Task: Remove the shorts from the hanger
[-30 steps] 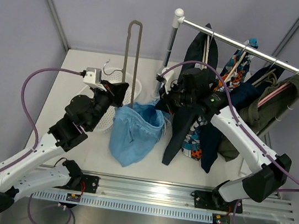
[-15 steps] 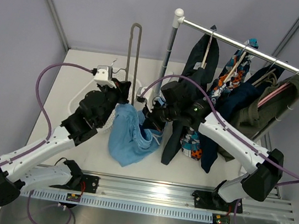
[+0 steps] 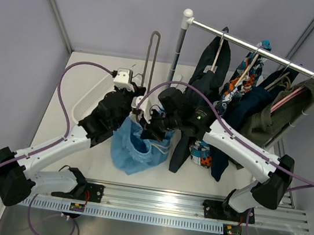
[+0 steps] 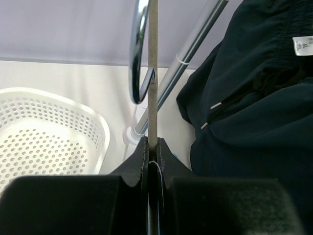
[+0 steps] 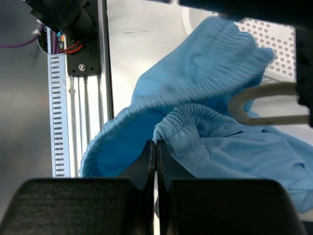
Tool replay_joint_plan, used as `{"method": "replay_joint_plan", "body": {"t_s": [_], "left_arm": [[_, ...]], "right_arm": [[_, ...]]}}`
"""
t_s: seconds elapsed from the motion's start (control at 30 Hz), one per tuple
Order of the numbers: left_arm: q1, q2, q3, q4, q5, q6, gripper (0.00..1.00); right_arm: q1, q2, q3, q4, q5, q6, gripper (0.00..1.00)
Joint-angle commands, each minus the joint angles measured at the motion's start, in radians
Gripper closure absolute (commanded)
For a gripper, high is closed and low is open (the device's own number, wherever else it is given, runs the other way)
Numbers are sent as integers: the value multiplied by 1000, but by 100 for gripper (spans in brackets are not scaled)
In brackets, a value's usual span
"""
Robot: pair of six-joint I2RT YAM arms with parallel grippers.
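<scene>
The light blue shorts hang bunched from a grey-brown hanger in the middle of the table. My left gripper is shut on the hanger's stem just above the cloth; in the left wrist view the jaws pinch the thin stem edge-on. My right gripper is shut on the elastic waistband of the light blue shorts, next to a beige loop of the hanger. The dark navy shorts hang on the rack behind, also seen in the left wrist view.
A white perforated basket sits at the left behind my left arm. A clothes rack with several garments fills the right; its chrome post stands just behind the hanger. The arms' base rail runs along the near edge.
My left gripper has carried the hanger to the right, toward the rack post. My right gripper has moved left and down with the waistband, and the blue shorts have bunched lower.
</scene>
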Motion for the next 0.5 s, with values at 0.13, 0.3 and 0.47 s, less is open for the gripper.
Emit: {"method": "replay_joint_plan", "body": {"t_s": [0.13,0.3,0.47], "left_arm": [[44,-9,96,147,107,1,100],[52,-54,119,76,130,7,100],[64,-162,115,-106,160,24,100]], "right_arm": [[31,39,37,9,-10,-16,100],[-13,23,-3,40,47,39,100],[-98,-38,-81,69,64,49,99]]}}
